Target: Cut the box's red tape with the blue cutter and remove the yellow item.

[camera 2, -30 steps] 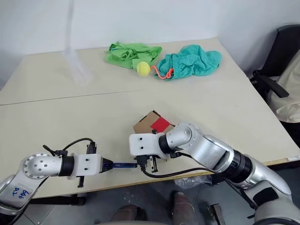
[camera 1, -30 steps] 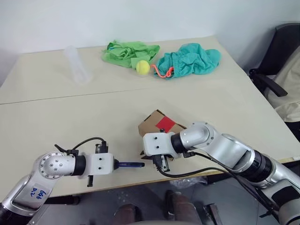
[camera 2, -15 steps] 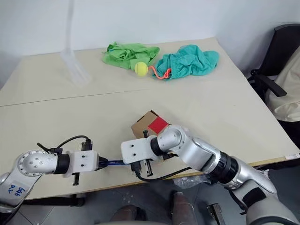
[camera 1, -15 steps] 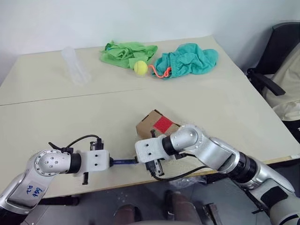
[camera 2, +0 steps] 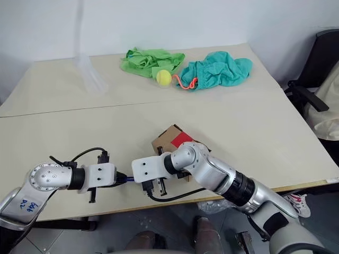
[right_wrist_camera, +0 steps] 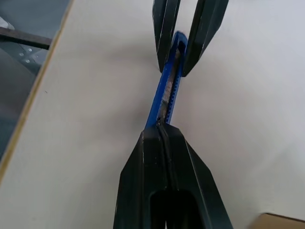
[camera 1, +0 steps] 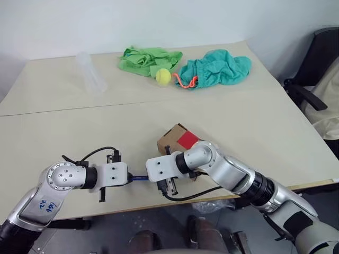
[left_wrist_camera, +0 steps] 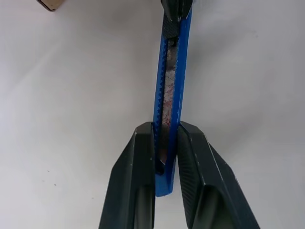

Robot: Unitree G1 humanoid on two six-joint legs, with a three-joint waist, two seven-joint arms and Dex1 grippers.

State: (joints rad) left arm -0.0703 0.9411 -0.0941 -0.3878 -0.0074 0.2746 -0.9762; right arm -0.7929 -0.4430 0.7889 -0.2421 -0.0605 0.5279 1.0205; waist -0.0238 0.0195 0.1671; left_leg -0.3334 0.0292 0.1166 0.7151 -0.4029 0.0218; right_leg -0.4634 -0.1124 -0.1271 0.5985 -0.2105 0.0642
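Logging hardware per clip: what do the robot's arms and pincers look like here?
Both arms are silver-grey metal with rounded joints, white wrist blocks and looping black cables. The left forearm carries blue handwritten markings. The left pincer and right pincer each have two black tapered fingers.

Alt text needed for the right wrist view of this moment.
The right pincer is shut on one end of the blue cutter, while the left pincer grips its other end, above the pale table.

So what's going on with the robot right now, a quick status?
Left gripper shut on blue cutter; right gripper shut on its other end. Box behind, red tape uncut. Nothing in the way.
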